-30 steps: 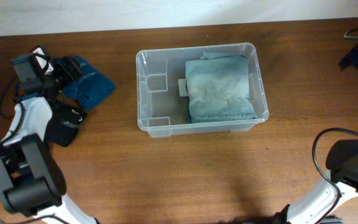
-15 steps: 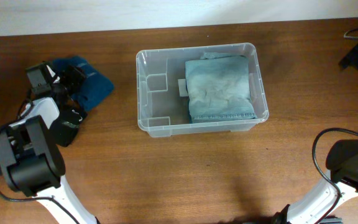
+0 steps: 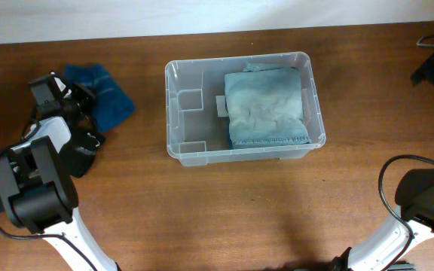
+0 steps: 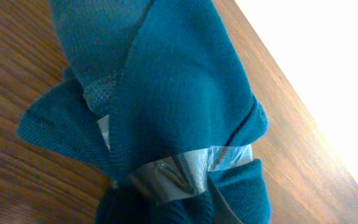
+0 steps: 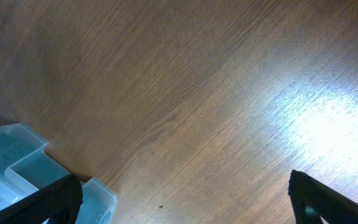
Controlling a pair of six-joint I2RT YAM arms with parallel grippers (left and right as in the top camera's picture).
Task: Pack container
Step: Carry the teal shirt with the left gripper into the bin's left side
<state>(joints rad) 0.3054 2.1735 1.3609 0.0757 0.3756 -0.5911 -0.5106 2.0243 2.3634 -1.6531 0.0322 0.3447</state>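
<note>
One container (image 3: pixel 173 113), several cloths and two grippers are sharing a wooden surface (image 3: pixel 224 203).
Bare wood is lying nearest. Mid-surface, the container is holding a pale folded cloth (image 3: pixel 265 105). Towards the far edge, the left gripper (image 3: pixel 79 97) is pinching a teal cloth (image 4: pixel 179 81) and the right gripper (image 5: pixel 188 205) is hanging spread open.

Clear glossy plastic bin (image 3: pixel 191 124); soft, rumpled pale cloth (image 3: pixel 266 105) inside. Matt fine-knit teal cloth (image 4: pixel 179 81) far left. Smooth brown wood-grain counter (image 5: pixel 185 81), faintly sheened.
</note>
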